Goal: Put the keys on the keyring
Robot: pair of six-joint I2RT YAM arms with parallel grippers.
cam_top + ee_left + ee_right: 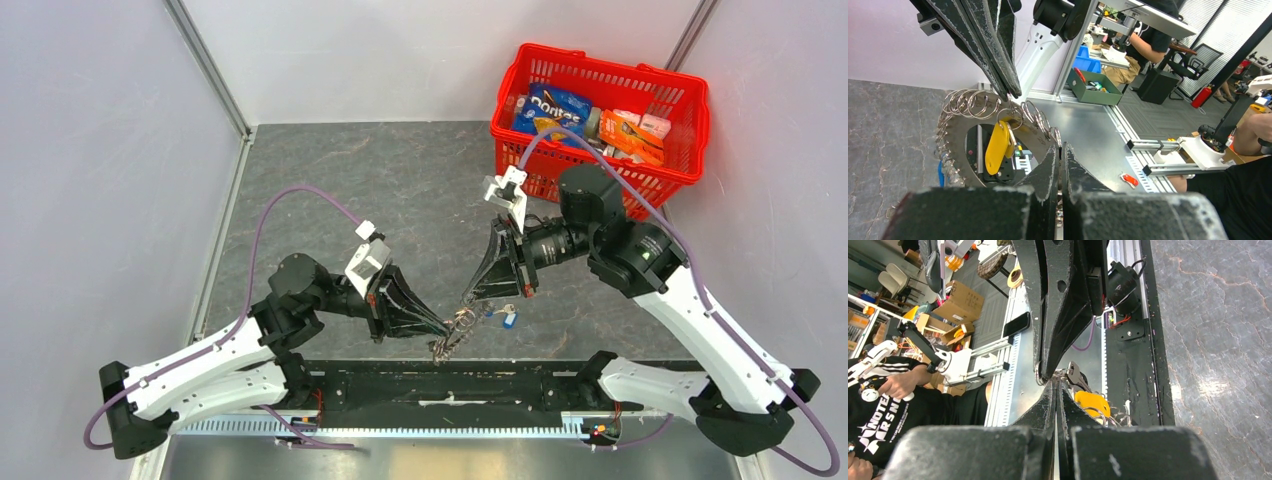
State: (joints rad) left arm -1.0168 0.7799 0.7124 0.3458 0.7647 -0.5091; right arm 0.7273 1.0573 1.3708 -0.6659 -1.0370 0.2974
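Observation:
The keyring (455,332), a floppy loop crowded with small metal rings, hangs between both grippers high above the table's near edge. In the left wrist view the keyring (955,145) carries a yellow tag (998,145). My left gripper (441,326) is shut on the loop's lower side, fingertips pressed together (1060,150). My right gripper (470,297) is shut on its upper side (1055,383); its fingers (1005,80) show in the left wrist view pinching a ring. A blue-headed key (508,320) lies on the table just right of the ring. A silvery key (1074,376) hangs by the yellow tag (1091,403).
A red basket (680,105) of snack packs stands at the back right. The black rail (450,385) between the arm bases runs right under the ring. A metal frame edge (215,230) borders the grey mat on the left.

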